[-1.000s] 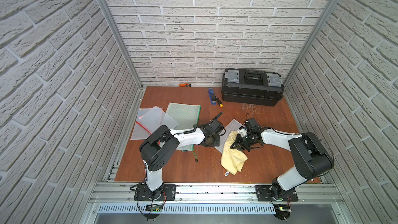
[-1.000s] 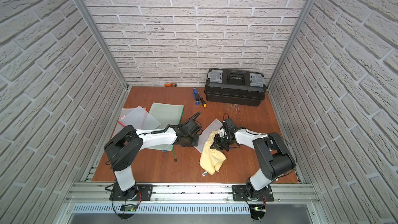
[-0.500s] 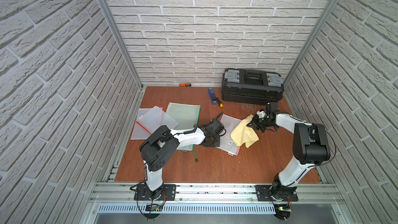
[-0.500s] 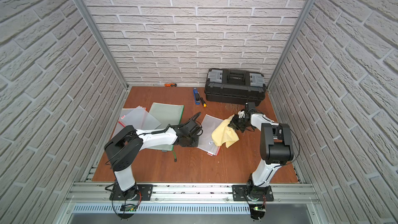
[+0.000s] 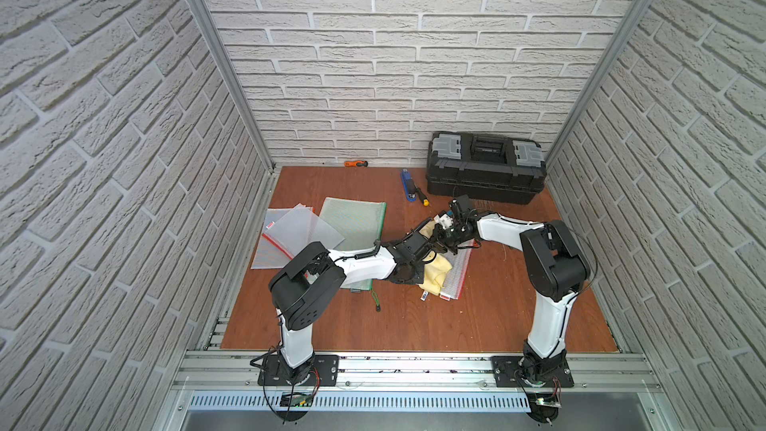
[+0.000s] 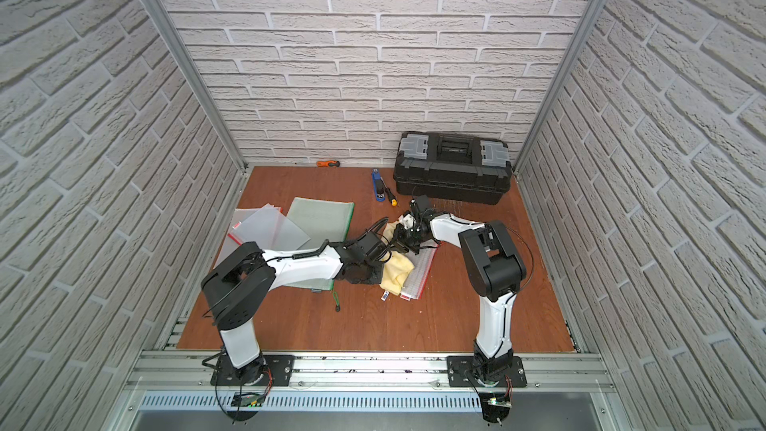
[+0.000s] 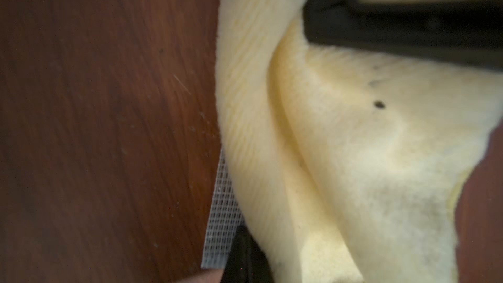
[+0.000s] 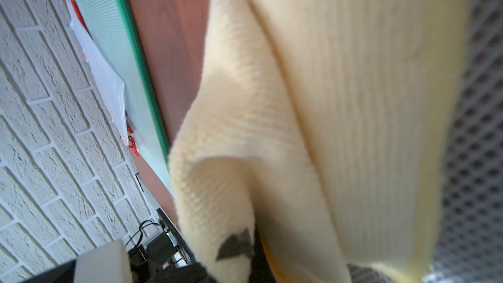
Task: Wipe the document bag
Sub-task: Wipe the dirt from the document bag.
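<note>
With the bag [image 5: 457,270] lying mid-way across the bench [image 5: 476,317] under the cloth [image 5: 437,277], the right hand [image 5: 447,242] pinched the cloth just beside the left hand [image 5: 426,249], its jaws pressed together at the bag's left edge, so the hands might collide, or the bag might slide.

soft, ribbed yellow cloth [image 8: 340,104] against the translucent plastic mesh of a document bag [image 8: 479,159]; beneath, a smooth, faintly glossy wood-grain counter [image 5: 414,325], with a matt black plastic toolbox [image 5: 485,172] and rough white brick-textured walls [image 5: 414,55].
</note>
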`<state>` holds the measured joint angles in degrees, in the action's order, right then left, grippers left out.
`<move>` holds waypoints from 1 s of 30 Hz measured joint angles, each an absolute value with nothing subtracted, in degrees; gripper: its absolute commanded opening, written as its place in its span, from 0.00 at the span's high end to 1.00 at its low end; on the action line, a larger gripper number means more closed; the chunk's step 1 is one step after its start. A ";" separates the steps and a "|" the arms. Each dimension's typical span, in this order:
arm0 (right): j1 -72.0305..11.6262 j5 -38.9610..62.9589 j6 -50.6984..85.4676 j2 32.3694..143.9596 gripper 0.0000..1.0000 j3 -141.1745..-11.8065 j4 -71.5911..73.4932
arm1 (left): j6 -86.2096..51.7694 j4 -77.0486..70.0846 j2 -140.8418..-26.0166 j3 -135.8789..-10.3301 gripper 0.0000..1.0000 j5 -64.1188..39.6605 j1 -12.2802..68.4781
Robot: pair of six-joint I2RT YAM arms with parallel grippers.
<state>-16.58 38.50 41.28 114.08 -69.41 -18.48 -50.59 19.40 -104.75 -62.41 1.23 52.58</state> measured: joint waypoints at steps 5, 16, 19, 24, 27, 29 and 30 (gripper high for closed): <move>-10.98 39.79 41.85 116.05 0.98 -69.91 -17.76 | -50.61 19.38 -104.75 -62.41 1.00 1.45 52.60; 13.45 36.05 38.41 105.30 0.98 -65.19 -21.37 | -50.59 19.51 -104.75 -62.41 1.00 1.65 52.69; 16.23 34.20 38.02 98.76 0.98 -62.83 -23.07 | -50.04 20.34 -104.75 -62.76 1.00 1.93 52.73; 20.14 31.75 38.79 84.44 0.98 -59.16 -25.41 | -47.46 27.79 -105.01 -68.20 0.77 5.98 53.74; 25.08 29.23 39.29 74.65 0.98 -58.85 -27.49 | -44.82 32.32 -105.56 -75.37 0.49 10.90 56.14; 28.27 25.76 39.48 68.10 0.98 -58.96 -28.71 | -42.78 34.50 -105.95 -80.49 0.38 13.37 58.28; 29.17 23.92 39.48 65.43 0.98 -59.02 -29.54 | -41.93 35.31 -106.30 -82.72 0.36 14.09 59.18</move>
<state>29.17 23.92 39.48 65.43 -59.02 -29.54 -41.93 35.31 -106.30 -82.72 14.09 59.18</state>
